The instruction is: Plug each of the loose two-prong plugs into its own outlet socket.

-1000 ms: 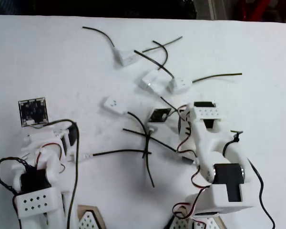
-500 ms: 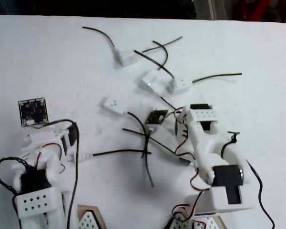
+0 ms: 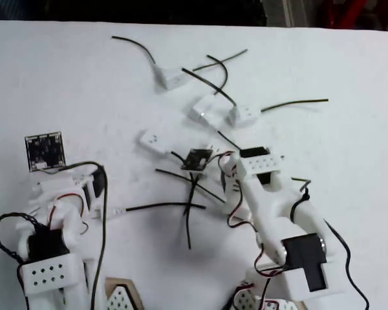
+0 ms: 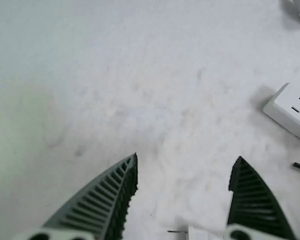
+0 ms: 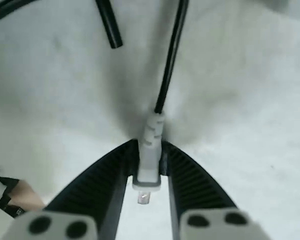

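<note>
My right gripper [image 5: 149,148] is shut on a white two-prong plug [image 5: 148,167], whose black cord [image 5: 169,60] runs away from it. In the high view this gripper [image 3: 197,158] hovers mid-table, just right of a white outlet socket [image 3: 156,141]. Three more white outlets lie farther back [image 3: 204,108], [image 3: 244,116], [image 3: 171,79]. My left gripper [image 4: 185,162] is open over bare table, with the nearest outlet [image 4: 290,110] off to one side. Another loose plug [image 3: 116,211] with a black cord lies beside the left arm [image 3: 58,200].
A black square board [image 3: 45,150] sits on the left arm's wrist. Several black cords [image 3: 191,200] cross in the middle, between the two arms. Further cords trail from the outlets at the back.
The right arm has swung left with the plug held, from near the table's right-centre toward the outlet at mid-table. The crossed cords were dragged left with it. The left arm has not moved.
</note>
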Controlling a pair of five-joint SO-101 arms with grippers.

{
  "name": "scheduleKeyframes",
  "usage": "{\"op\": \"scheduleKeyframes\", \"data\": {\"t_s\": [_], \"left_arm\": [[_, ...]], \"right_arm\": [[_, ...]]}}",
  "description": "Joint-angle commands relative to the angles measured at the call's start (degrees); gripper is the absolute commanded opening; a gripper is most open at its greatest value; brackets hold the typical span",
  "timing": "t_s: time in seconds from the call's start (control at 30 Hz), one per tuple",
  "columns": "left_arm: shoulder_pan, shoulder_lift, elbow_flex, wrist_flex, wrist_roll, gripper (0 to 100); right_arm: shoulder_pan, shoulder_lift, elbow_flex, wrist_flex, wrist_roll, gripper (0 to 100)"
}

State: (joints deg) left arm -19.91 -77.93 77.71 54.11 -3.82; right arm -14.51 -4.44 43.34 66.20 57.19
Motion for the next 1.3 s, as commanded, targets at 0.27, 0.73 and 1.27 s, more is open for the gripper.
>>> {"op": "scheduleKeyframes", "data": {"t_s": [0.27, 0.73, 1.27], "left_arm": [[-0.4, -0.6, -0.5, -1.4, 0.0, 29], [-0.4, -0.6, -0.5, -1.4, 0.0, 29], [-0.1, -0.6, -4.1, -1.0, 0.4, 29]], "right_arm": [[-1.3, -2.4, -2.1, 4.1, 0.0, 6.4], [0.1, -11.6, -2.1, 9.8, -0.1, 1.8], [2.3, -59.6, -2.1, 24.2, -2.4, 1.7]]}}
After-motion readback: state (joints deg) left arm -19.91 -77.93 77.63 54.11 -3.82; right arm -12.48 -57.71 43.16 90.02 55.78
